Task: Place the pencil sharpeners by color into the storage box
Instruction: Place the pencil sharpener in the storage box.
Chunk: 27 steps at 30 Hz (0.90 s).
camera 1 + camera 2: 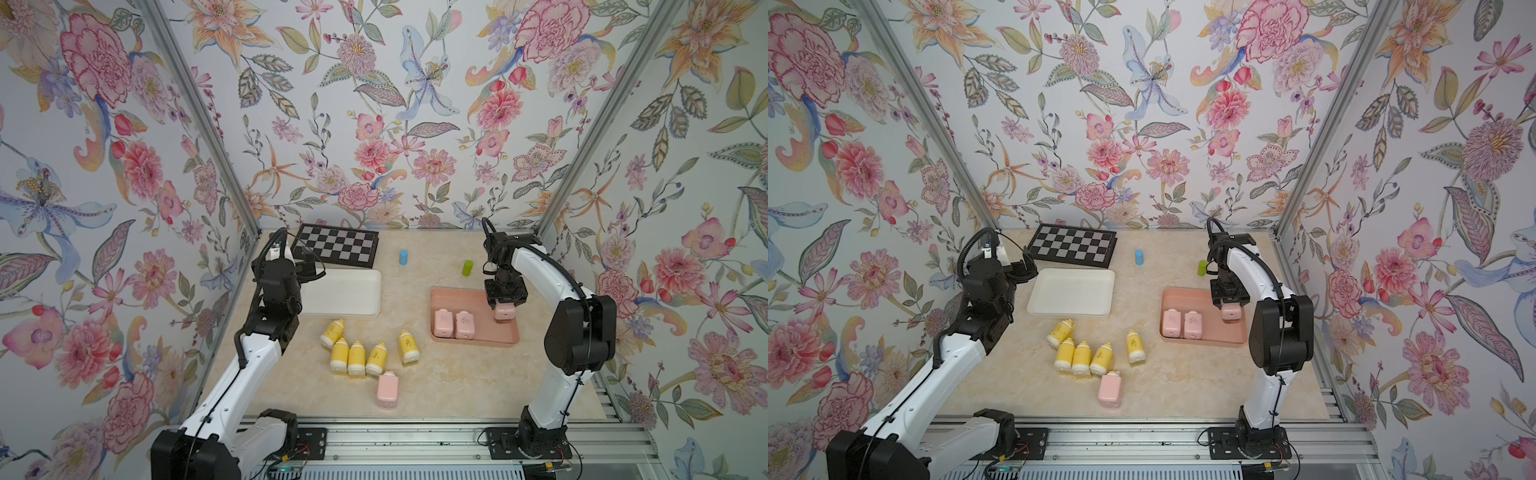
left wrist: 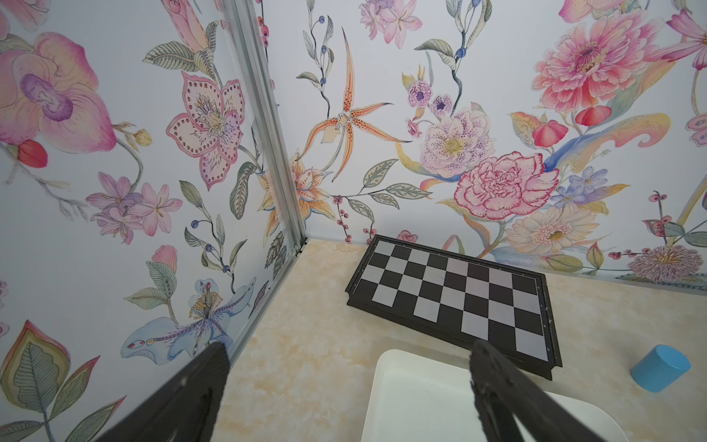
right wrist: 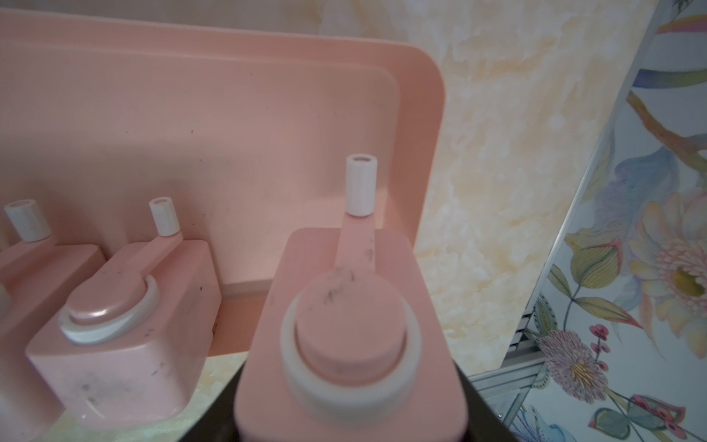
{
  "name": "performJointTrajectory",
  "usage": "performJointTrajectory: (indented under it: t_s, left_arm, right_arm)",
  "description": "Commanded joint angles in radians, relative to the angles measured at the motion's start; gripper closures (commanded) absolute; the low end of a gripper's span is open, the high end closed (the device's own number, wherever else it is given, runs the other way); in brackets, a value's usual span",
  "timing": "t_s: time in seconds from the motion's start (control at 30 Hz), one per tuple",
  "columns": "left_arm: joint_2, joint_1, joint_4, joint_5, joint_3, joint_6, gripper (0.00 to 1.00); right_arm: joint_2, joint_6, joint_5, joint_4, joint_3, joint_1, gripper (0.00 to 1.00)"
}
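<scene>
1. Floral-papered walls [image 1: 374, 124] on three sides, with aluminium posts [image 1: 199, 124]; marbled beige tabletop [image 1: 449, 374].
2. Right gripper [image 1: 503, 308] clamps a pink sharpener [image 1: 503, 314] over the pink tray [image 1: 457, 297]; two pink sharpeners [image 1: 443, 323] sit inside, side by side.
3. Fourth pink sharpener [image 1: 387, 390] and five yellow sharpeners [image 1: 356, 358] lie on the tabletop.
4. Left gripper [image 2: 350, 348] is spread wide, holding nothing, over the white tray's [image 1: 345, 291] edge.

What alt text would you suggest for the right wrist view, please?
The right gripper is shut on a pink sharpener at the pink tray. Two more pink sharpeners stand in the tray beside it, on a marbled table.
</scene>
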Motion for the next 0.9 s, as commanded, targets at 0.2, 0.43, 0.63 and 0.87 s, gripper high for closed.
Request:
performJointTrajectory:
  t_s: [0.2, 0.43, 0.63, 0.87]
  left_arm:
    - [-0.023, -0.010, 0.031, -0.015, -0.023, 0.022, 0.01]
    - [-0.022, -0.010, 0.033, -0.014, -0.024, 0.024, 0.01]
    - [-0.021, -0.010, 0.035, -0.015, -0.026, 0.026, 0.01]
    - [-0.021, -0.010, 0.036, -0.015, -0.027, 0.028, 0.01]
  right_arm:
    - [0.023, -0.009, 0.009, 0.044, -0.081, -0.009, 0.57]
    - [0.021, -0.005, -0.008, 0.090, -0.150, -0.025, 0.57]
    - [0.027, -0.001, -0.020, 0.128, -0.182, -0.043, 0.56]
    - [0.041, -0.006, -0.026, 0.140, -0.194, -0.049, 0.55]
